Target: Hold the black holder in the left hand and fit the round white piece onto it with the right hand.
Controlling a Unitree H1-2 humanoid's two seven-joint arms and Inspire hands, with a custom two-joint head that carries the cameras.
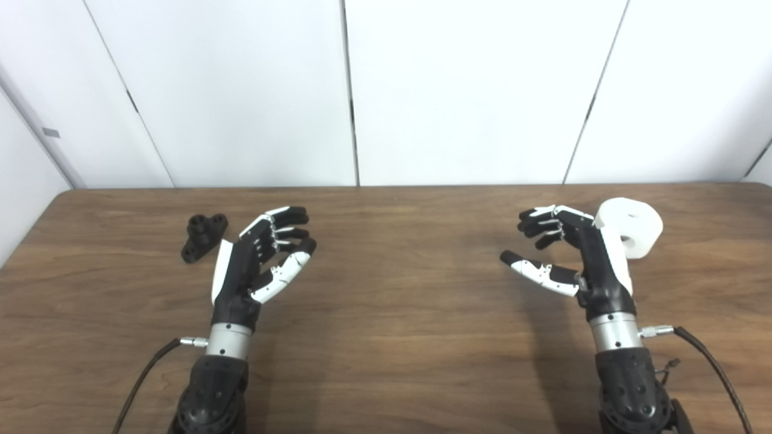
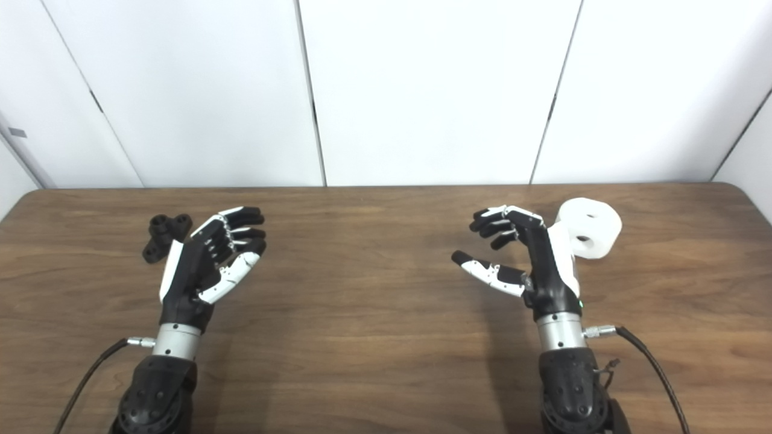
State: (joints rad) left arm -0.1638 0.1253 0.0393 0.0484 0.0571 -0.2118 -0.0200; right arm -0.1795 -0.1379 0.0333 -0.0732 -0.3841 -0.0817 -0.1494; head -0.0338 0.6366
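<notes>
Overhead, white wall panels [image 1: 464, 90] back a dark wood bench [image 1: 392, 337]; left hand [image 1: 256, 262] and right hand [image 1: 573, 256] hover spread, empty, beside black holder [image 1: 204, 237] and round white piece [image 1: 633, 228].

On the worktop [image 1: 386, 337], the holder [image 1: 204, 237] is placed just left of the left hand [image 1: 256, 265] and slightly beyond it. The round piece [image 1: 630, 227] is set just right of the right hand [image 1: 579, 259], partly hidden behind it. The hands are kept well apart.
</notes>
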